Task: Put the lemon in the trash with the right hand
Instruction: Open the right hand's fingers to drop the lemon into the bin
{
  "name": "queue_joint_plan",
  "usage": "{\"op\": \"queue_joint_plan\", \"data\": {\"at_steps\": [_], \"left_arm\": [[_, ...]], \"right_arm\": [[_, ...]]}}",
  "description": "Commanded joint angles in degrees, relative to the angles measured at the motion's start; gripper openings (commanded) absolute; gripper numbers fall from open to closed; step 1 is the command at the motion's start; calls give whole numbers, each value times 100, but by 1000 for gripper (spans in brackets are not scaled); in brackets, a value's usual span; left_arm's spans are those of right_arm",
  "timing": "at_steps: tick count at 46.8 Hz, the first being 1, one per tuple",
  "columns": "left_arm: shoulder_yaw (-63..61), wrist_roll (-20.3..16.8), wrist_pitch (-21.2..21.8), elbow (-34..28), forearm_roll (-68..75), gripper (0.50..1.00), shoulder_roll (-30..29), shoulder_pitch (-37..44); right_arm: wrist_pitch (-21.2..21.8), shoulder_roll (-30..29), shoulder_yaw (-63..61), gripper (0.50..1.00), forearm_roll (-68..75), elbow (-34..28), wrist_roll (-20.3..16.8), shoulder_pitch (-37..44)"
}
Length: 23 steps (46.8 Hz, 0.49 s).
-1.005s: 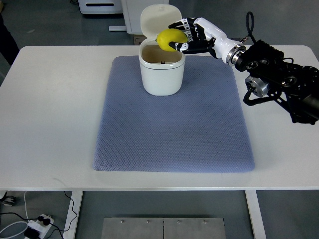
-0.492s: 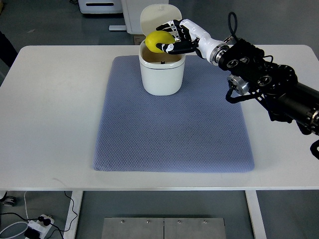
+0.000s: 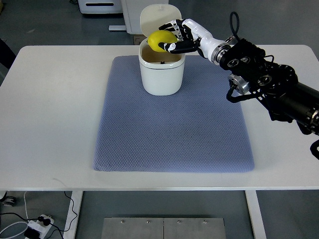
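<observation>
A yellow lemon is held in my right hand, whose black and white fingers curl around it. The hand hovers over the open mouth of a white trash bin that stands at the far edge of a blue-grey mat. The bin's lid is tipped up behind the lemon. My right arm reaches in from the right edge. The left arm does not show.
The mat lies on a white table. Beyond the table's far edge stands white equipment. Below the near edge, a power strip and cables lie on the floor.
My right hand carried the lemon leftward over the bin's mouth, with the arm extending further in. In the last half second it barely moved.
</observation>
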State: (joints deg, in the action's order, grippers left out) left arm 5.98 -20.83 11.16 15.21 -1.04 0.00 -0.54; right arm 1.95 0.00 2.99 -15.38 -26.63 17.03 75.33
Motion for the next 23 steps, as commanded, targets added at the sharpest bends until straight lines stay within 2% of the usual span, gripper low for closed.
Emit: {"op": "queue_joint_plan", "data": {"at_steps": [1,13,15,23], "left_arm": [[0,0,0,0,-2,1000,0,1],[0,0,0,0,-2,1000,0,1],[0,0,0,0,-2,1000,0,1],[0,0,0,0,7,1000,0,1]], "right_arm": [[-2,0,0,591,-1,-9,-6,8],[-2,0,-9,914,-1,-53,29,17],[-2,0,-9,997,0,-71,37,8],[16,0,-9,1000,-9,-97,55,8]]}}
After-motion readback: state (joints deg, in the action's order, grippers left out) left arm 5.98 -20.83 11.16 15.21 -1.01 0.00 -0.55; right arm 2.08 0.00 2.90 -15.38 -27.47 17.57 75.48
